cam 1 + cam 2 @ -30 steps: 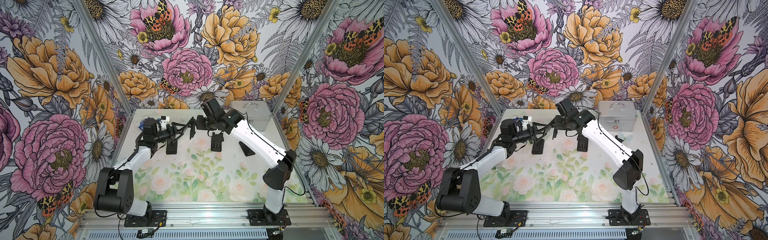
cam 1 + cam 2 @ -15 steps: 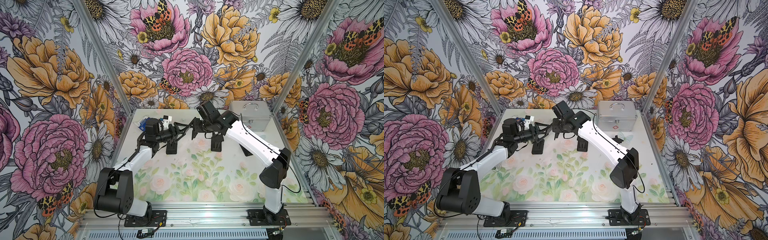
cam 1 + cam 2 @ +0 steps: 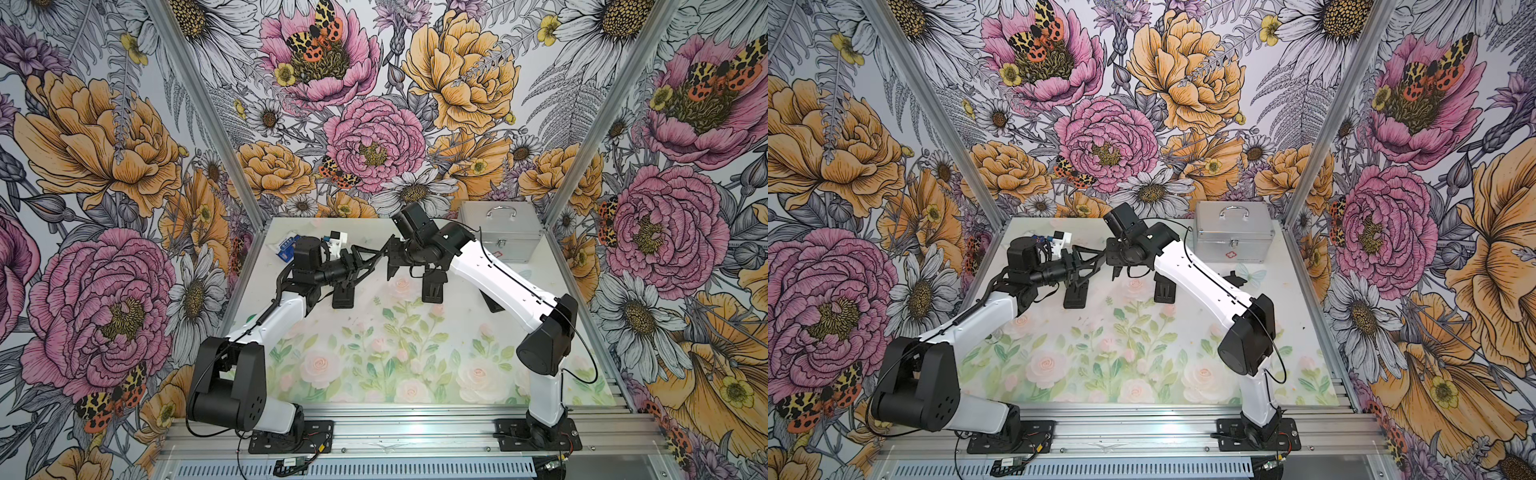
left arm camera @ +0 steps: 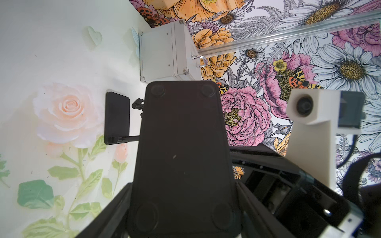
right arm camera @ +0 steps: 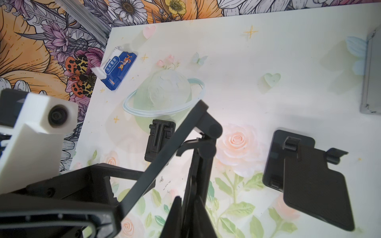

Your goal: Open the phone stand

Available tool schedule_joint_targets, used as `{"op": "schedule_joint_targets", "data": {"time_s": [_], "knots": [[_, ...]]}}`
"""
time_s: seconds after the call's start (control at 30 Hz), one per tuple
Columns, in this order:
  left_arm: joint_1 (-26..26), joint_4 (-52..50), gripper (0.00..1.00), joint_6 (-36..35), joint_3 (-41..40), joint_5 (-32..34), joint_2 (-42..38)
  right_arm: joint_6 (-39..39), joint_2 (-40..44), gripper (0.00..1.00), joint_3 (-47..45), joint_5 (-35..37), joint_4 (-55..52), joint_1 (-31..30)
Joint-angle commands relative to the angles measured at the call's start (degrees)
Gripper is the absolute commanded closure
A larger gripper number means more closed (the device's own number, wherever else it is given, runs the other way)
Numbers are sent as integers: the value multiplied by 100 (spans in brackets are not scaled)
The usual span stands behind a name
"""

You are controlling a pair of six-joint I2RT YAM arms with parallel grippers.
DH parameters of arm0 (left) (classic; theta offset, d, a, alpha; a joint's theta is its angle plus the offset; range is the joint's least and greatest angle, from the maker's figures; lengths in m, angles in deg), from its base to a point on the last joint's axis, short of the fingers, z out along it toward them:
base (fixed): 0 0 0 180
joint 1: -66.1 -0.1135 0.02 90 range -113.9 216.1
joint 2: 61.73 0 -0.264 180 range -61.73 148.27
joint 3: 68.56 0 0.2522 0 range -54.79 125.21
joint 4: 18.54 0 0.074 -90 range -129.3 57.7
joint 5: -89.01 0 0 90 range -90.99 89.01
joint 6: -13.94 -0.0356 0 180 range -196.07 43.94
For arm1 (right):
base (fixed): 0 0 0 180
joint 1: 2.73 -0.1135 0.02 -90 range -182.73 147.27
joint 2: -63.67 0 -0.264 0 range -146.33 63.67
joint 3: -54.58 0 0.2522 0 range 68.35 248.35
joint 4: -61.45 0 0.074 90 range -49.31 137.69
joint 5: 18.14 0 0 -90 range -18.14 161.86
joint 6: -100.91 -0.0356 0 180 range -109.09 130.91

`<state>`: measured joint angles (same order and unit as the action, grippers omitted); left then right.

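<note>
The silver case (image 3: 503, 237) sits at the far right corner of the counter (image 3: 415, 374). Out to the left of the case, lifted clear of the counter, the phone stand (image 4: 181, 154) hangs between the two arms. The left end effector (image 3: 368, 261) has its jaws spread wide around the stand's base plate, one finger along each long edge. The plate's underside, with its four round pads, faces the left wrist camera. The right end effector (image 5: 185, 214) reaches in from the case side with its jaws pressed together, pinching the thin leaf that joins the stand's hinge. Leaf and base plate stand at an angle to each other, partly apart at the hinge.

On the counter, under the held stand and further left of the case, lies a folded stand (image 3: 343, 297). Nearer the case, an opened stand (image 3: 432, 286) rests with its plate raised. A blue packet (image 5: 117, 70) lies far left of the case, near the back wall. Just in front of the case a black piece (image 3: 1237, 278) shows past the right arm; I cannot tell what it is.
</note>
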<state>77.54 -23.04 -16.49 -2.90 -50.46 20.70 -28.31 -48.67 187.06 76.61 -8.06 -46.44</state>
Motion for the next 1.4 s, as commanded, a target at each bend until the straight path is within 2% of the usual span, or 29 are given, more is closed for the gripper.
{"op": "schedule_joint_targets", "data": {"time_s": [0.0, 0.07, 0.27, 0.67, 0.7, 1.37], "knots": [[96, 172, 39, -45, 275, -94, -232, 84, -120, 94, 142, 8, 33, -73], [120, 172, 39, -30, 310, -136, -237, 81, -126, 100, 156, 8, 35, -77], [80, 147, 40, -75, 453, -127, -198, 199, -82, 100, 163, -96, 38, -75], [-341, 103, 40, -299, 1056, -159, 352, 765, 438, 100, -174, -497, 35, -139], [-369, 98, 40, -306, 1104, -164, 404, 794, 469, 100, -190, -533, 37, -299], [-621, 89, 40, -543, 1809, -300, 1360, 1338, 726, 100, -26, -1163, 46, -651]]}}
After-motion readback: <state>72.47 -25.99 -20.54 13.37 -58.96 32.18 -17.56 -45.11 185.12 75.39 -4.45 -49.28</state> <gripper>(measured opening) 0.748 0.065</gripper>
